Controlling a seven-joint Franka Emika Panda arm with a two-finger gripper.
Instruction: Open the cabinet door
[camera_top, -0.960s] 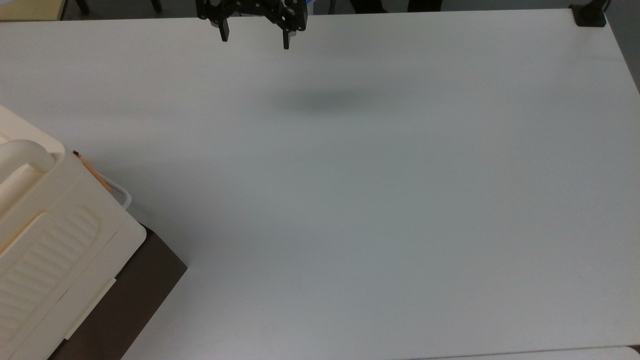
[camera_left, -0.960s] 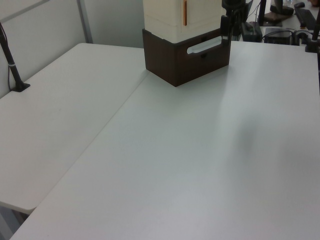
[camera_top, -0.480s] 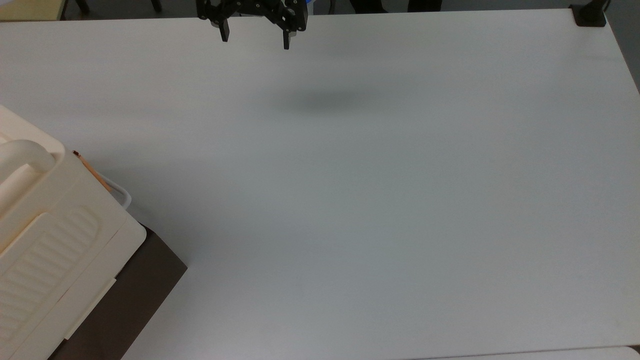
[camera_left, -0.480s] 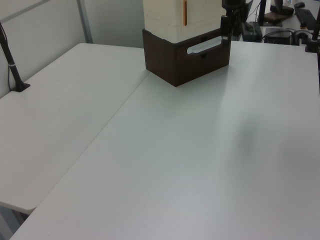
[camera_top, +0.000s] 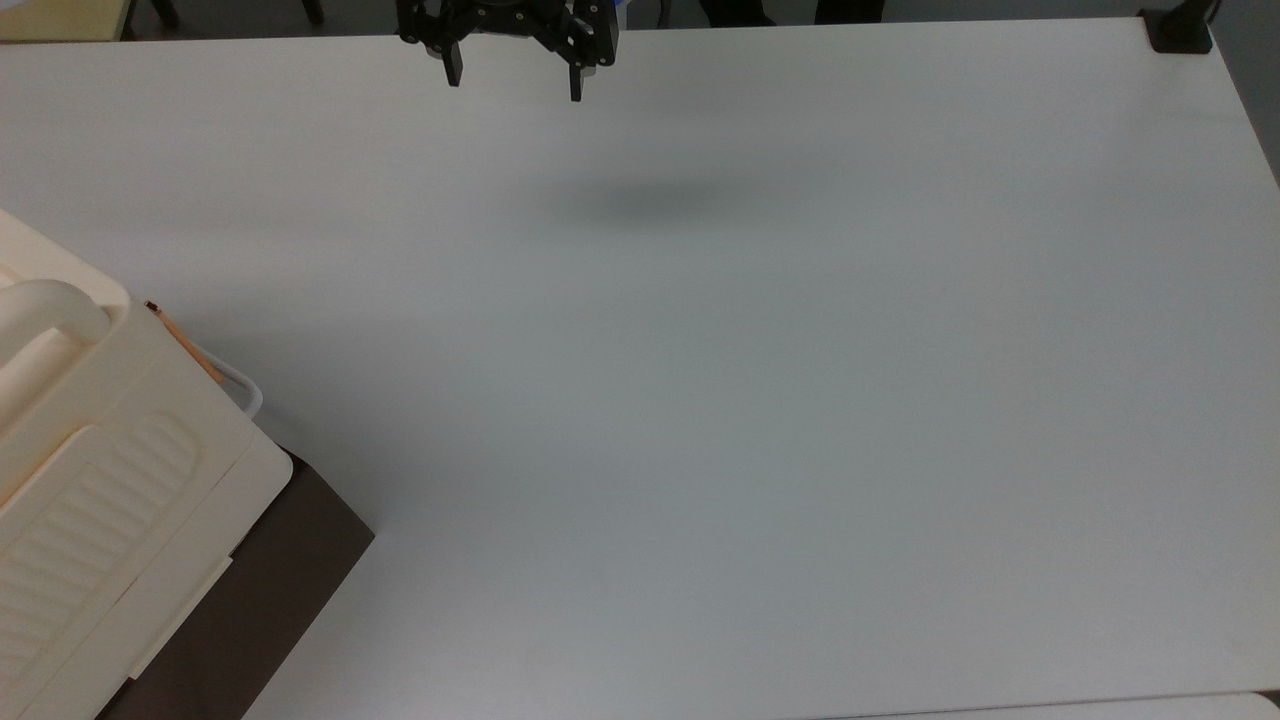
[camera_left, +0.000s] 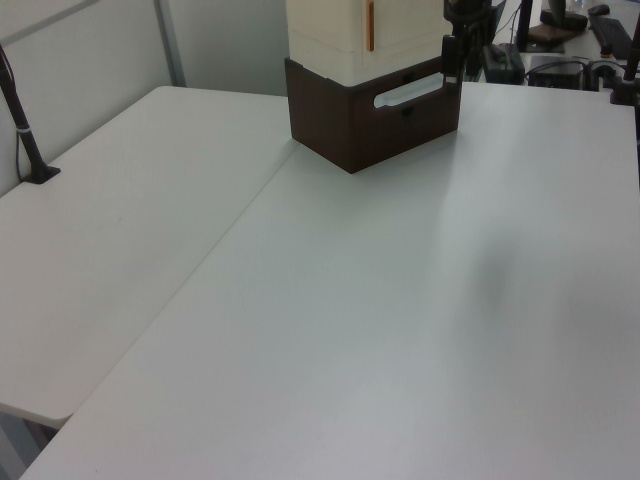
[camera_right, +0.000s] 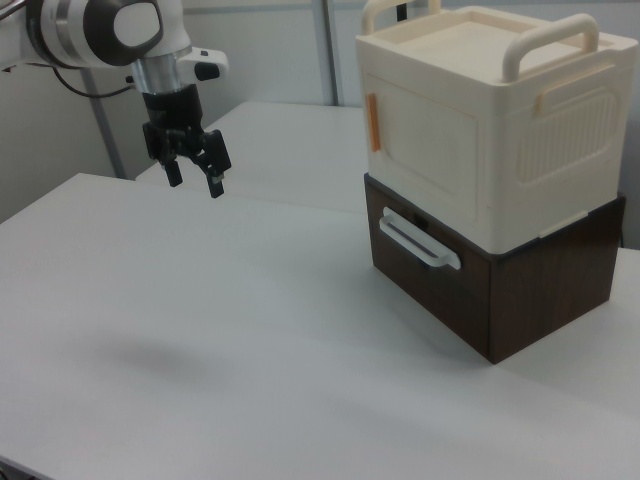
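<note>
- Cream plastic cabinet (camera_right: 490, 120) sits on a dark brown box (camera_right: 480, 285) at the right view's right; no writing legible.
- Cabinet door (camera_right: 425, 135) flat against the front, orange strip (camera_right: 373, 123) at its edge.
- Gripper (camera_right: 192, 175) well apart, above the white tabletop (camera_right: 200, 330), jaws spread, empty.

Cream cabinet (camera_right: 490, 130), dark brown box (camera_right: 500, 290), black pincer (camera_right: 193, 178), white table (camera_top: 760, 400)

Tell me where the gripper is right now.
The gripper hangs open above the white table toward the right view's left, well apart from the cabinet on the dark brown box.
</note>
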